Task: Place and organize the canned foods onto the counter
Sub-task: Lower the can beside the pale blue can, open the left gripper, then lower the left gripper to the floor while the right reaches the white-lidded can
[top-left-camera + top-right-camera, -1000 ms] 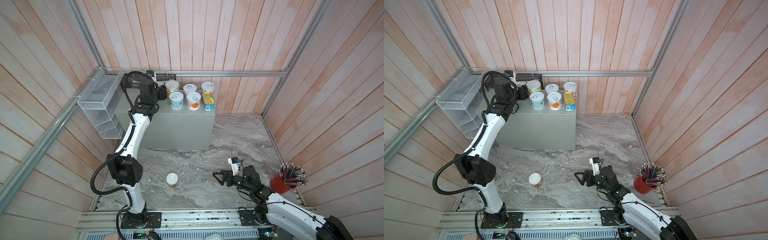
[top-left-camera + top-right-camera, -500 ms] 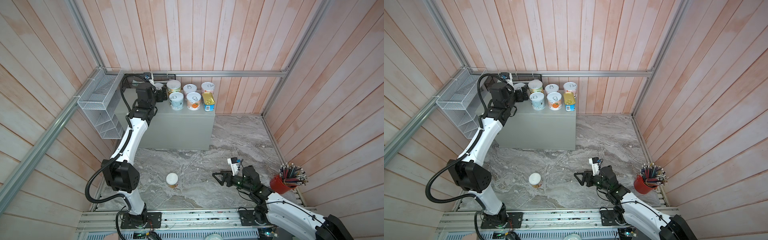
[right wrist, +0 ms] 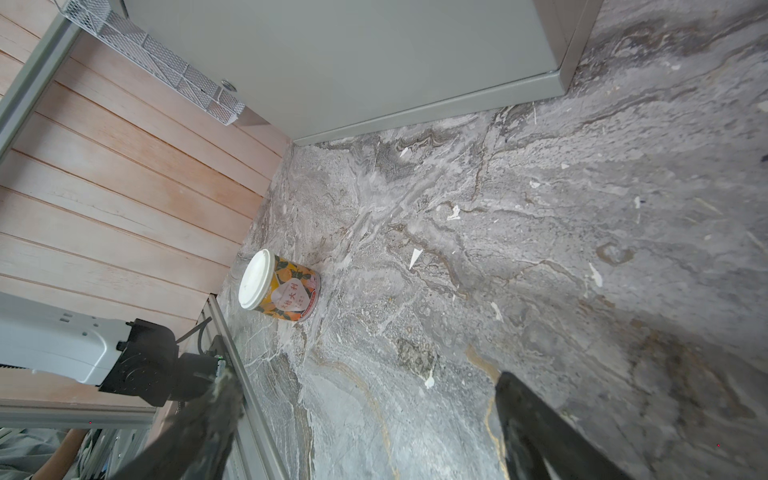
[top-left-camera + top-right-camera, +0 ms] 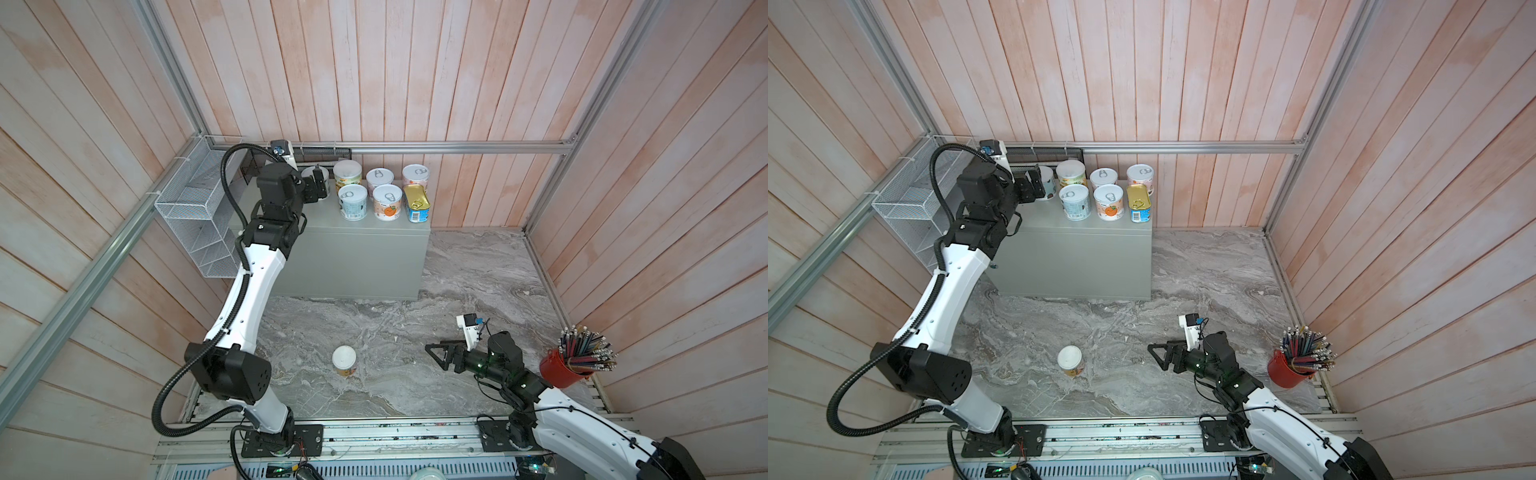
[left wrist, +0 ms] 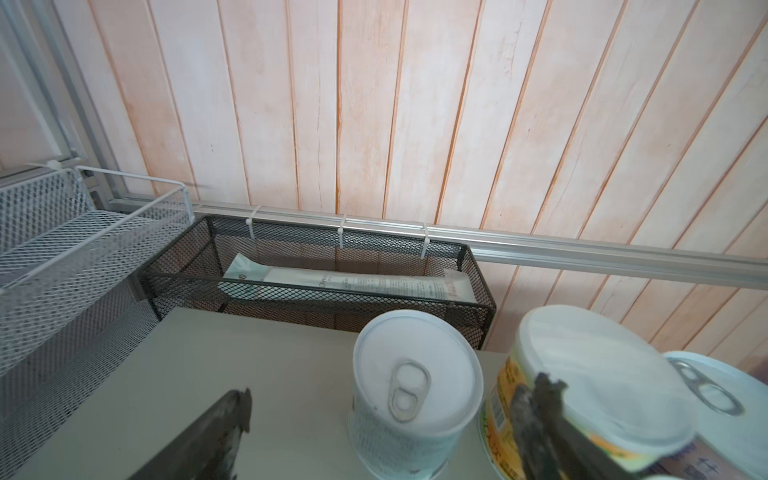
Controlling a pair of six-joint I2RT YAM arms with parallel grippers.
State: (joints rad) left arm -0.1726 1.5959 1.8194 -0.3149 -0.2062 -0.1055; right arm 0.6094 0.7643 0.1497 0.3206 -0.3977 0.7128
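Observation:
The counter (image 4: 332,237) is a grey box against the back wall, seen in both top views. Several cans stand on its top, among them a yellow-label can (image 4: 347,174), a peach one (image 4: 387,202) and a gold-topped blue tin (image 4: 417,202). My left gripper (image 4: 319,187) is open at the counter's back left. In the left wrist view a pale pull-tab can (image 5: 411,386) stands upright on the counter between the spread fingers (image 5: 237,415), touching neither. An orange can (image 4: 345,360) stands on the marble floor. My right gripper (image 4: 436,353) hovers open to its right, holding nothing.
A white wire basket (image 4: 195,216) hangs on the left wall beside the counter. A black mesh basket (image 5: 332,266) holding a tube sits behind the counter. A red cup of pencils (image 4: 569,365) stands at the right wall. The marble floor (image 3: 498,249) lies between the orange can and the counter.
My left gripper has opened and let go of the pale can on the counter, and the arm has drawn back a little to the left. The right arm has not moved.

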